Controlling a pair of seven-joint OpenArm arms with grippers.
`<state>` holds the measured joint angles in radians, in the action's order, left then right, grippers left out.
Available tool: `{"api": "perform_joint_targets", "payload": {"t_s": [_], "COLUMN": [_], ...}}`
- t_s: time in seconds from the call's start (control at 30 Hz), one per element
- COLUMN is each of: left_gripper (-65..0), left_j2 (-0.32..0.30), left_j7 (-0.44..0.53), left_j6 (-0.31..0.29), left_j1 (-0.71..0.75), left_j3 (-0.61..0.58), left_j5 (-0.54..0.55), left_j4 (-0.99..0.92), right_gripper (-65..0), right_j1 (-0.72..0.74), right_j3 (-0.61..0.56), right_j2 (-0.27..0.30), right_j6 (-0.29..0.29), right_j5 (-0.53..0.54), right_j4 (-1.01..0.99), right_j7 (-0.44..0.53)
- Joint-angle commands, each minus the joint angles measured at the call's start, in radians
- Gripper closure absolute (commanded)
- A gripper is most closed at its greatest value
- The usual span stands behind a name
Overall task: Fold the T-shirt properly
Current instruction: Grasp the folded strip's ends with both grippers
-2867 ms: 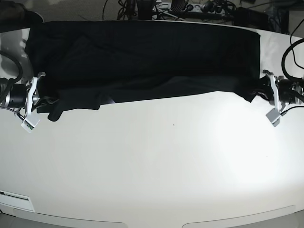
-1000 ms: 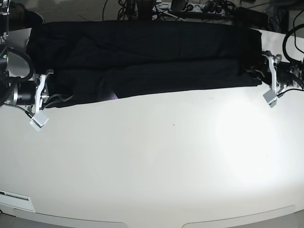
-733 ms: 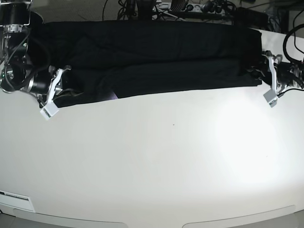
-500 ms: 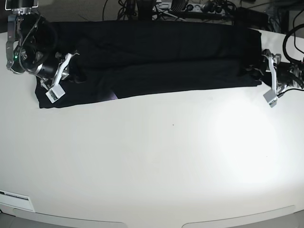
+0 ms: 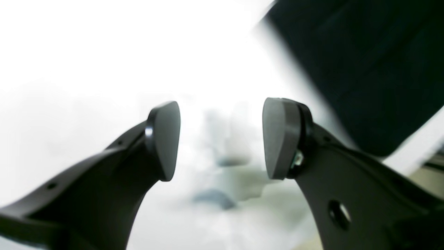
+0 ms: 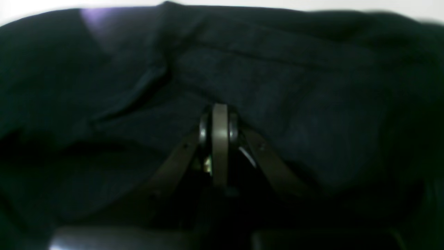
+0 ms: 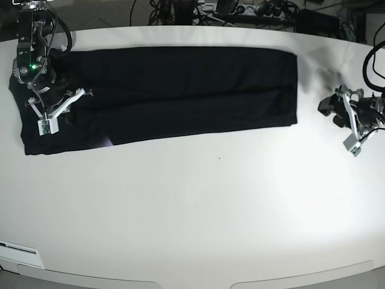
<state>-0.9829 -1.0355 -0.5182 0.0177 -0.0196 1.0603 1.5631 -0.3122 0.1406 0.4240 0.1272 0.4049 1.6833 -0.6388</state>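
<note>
T-shirt [image 7: 174, 90] cloth fills the closest thing we can inspect, the right wrist view, almost edge to edge: black, soft and creased, with a small purple patch showing at its upper left. In that view the right gripper [image 6: 220, 119] has its two pads pressed flat together, with dark fabric bunched all around and against the tips. We cannot confirm from this view alone whether cloth is pinched between the pads, since the contact line is hidden by the pads themselves.

In the left wrist view, the left gripper [image 5: 221, 137] stands spread, a clear gap between its two dark pads [image 5: 166, 139], and nothing lies between them. Behind them we see only bright white table [image 5: 104, 52], badly out of focus. A corner of the black garment occupies the upper right of that picture, apart from the fingers.

From the base view, we record the white table [image 7: 210, 211] bare across its near half. Farther back the garment lies flat as a long, narrow folded band running across the table's far half. Its lower edge is slightly slanted, and a small pale purple speck shows at that edge toward the view's left. The right gripper [image 7: 66, 111] is over the band's left end, well above the table. The left gripper [image 7: 337, 108] is at the view's right, just beside the band's right end but clear of it, over bare table. Cables and dark equipment [image 7: 240, 9] lie beyond the far table edge.
</note>
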Motion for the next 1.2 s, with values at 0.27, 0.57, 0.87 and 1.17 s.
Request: {"api": "perform_joint_targets", "payload": {"t_s": [0.27,0.57,0.87,1.17], "left_gripper": [-38.8,-38.8,-38.8,-38.8], "left_j2": [0.055,0.196,0.271,0.381], "left_j7": [-0.011,-0.066,-0.131,-0.163], "left_j6": [0.06,0.047,0.008,-0.006], "left_j1": [-0.03,-0.005,0.152,0.248], "left_j3": [0.085,0.393,0.675,0.658], "left_j5": [0.006,0.079,0.289,0.359], "left_j4": [0.007,-0.019,-0.16,-0.176], "right_gripper": [0.0,-29.8,-30.2,-30.2], "right_j1": [0.05,0.096,0.096,0.106], "right_j3": [0.003,0.005,0.005,0.005], "right_j2": [-0.097,-0.094,-0.094,-0.094], "right_j6": [-0.063,-0.025,-0.007,0.03], "right_j5": [-0.071,-0.073,-0.073,-0.069], "right_j4": [0.01,0.179,0.193,0.193], "right_j7": [-0.125,-0.178,-0.158,-0.158]}}
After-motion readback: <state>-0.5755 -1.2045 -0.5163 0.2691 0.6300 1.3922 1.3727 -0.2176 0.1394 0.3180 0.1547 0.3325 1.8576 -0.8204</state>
